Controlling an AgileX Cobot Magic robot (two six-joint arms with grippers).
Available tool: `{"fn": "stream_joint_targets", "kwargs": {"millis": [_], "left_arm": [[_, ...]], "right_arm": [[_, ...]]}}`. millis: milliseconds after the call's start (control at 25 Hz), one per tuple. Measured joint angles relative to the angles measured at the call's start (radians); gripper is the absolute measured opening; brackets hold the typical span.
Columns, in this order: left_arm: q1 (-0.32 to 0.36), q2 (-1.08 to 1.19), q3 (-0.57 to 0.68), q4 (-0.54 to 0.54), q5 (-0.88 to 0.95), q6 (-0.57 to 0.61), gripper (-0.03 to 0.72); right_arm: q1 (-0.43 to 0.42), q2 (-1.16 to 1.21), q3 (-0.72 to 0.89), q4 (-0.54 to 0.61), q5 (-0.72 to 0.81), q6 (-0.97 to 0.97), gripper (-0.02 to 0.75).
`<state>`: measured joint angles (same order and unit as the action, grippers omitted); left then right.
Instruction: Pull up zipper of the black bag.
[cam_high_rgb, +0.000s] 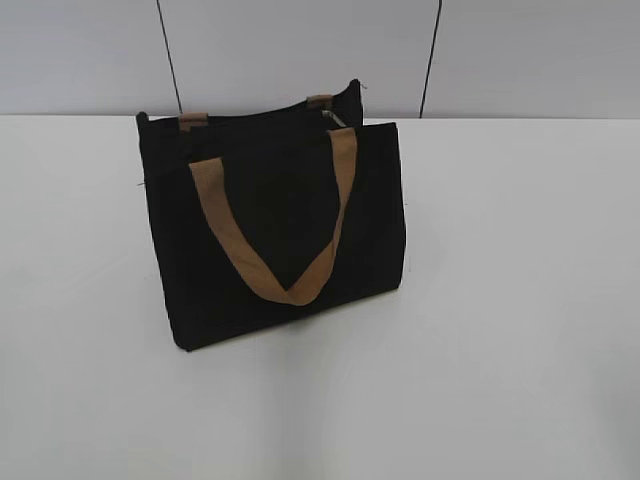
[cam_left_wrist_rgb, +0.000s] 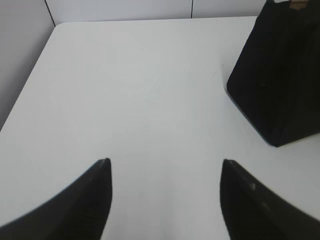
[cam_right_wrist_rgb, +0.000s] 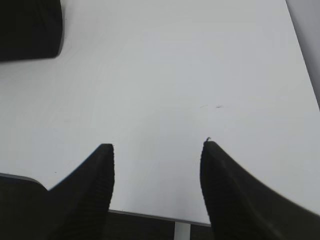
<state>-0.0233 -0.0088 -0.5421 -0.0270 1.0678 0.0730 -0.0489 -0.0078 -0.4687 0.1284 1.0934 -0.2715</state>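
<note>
The black bag (cam_high_rgb: 275, 225) stands upright on the white table (cam_high_rgb: 520, 330), left of centre, with a tan strap handle (cam_high_rgb: 270, 235) hanging down its front. The zipper runs along the top rim, with a small silver pull (cam_high_rgb: 334, 119) near the right end. Neither gripper shows in the exterior view. In the left wrist view my left gripper (cam_left_wrist_rgb: 166, 162) is open and empty above bare table, with the bag's end (cam_left_wrist_rgb: 280, 75) at the upper right. In the right wrist view my right gripper (cam_right_wrist_rgb: 157, 145) is open and empty above the table's front edge; the bag's corner (cam_right_wrist_rgb: 30, 27) is at the upper left.
A grey wall (cam_high_rgb: 300, 50) with two dark vertical seams stands behind the table. The table's left edge (cam_left_wrist_rgb: 27, 80) shows in the left wrist view and its front edge (cam_right_wrist_rgb: 150, 216) under the right gripper.
</note>
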Motion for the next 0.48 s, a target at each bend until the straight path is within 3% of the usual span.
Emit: {"fn": "stream_joint_targets", "kwargs": {"millis": [480], "left_arm": [[0.0, 0.0, 0.001, 0.002, 0.0, 0.0, 0.507]], "right_arm": [[0.0, 0.0, 0.001, 0.027, 0.0, 0.008, 0.421]]}}
